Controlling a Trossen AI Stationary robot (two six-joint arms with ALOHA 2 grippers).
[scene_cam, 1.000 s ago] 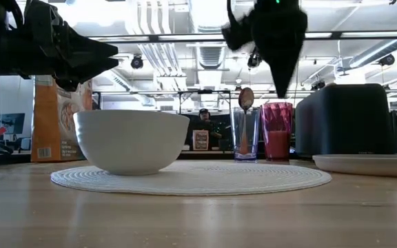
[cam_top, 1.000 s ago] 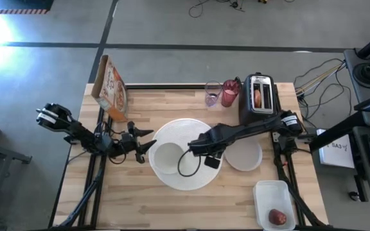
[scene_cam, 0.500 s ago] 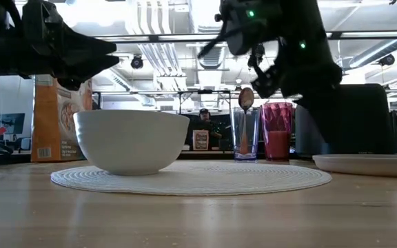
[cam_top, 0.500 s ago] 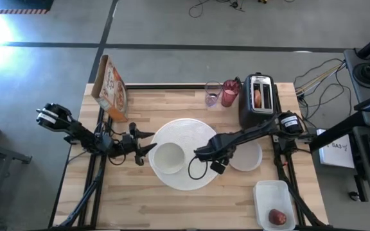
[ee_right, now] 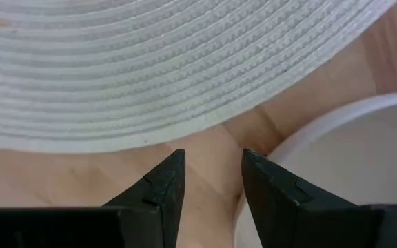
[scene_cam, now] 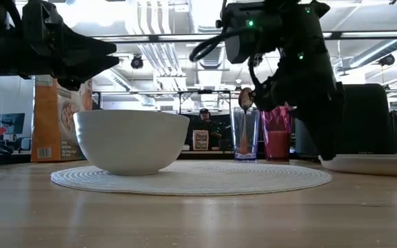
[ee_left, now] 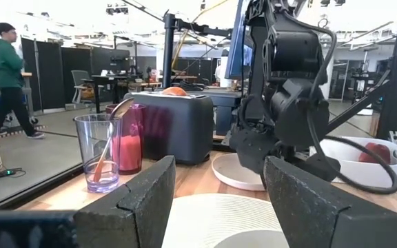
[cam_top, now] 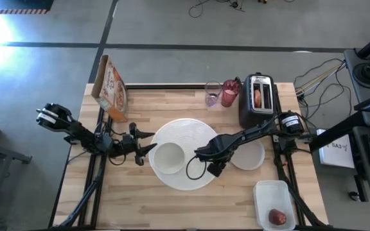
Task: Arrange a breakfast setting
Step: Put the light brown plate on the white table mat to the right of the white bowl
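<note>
A small white bowl (cam_top: 169, 158) stands on a round white woven mat (cam_top: 191, 131). A small pale plate (cam_top: 249, 156) lies on the table to the mat's right. My right gripper (ee_right: 212, 162) is open and points down over the bare wood between the mat's edge (ee_right: 185, 103) and the plate's rim (ee_right: 309, 131), touching nothing; in the low view (scene_cam: 326, 148) it hangs just above the plate's left edge. My left gripper (cam_top: 145, 144) is open and empty, level, to the left of the bowl. An orange-handled spoon (ee_left: 105, 155) stands in a clear glass beside the pink tumbler (cam_top: 229, 94).
A black toaster (cam_top: 260, 97) with a bagel half in its slot stands at the far right. A cereal box (cam_top: 111, 86) stands at the far left. A red apple (cam_top: 276, 217) lies in a white container at the near right corner. A person walks in the room behind.
My right gripper has gone from above the mat toward the table's right edge and down, tipping until its fingers point at the table beside the small plate. The bowl and mat have stayed where they were, but the plate has shifted slightly to the right.
</note>
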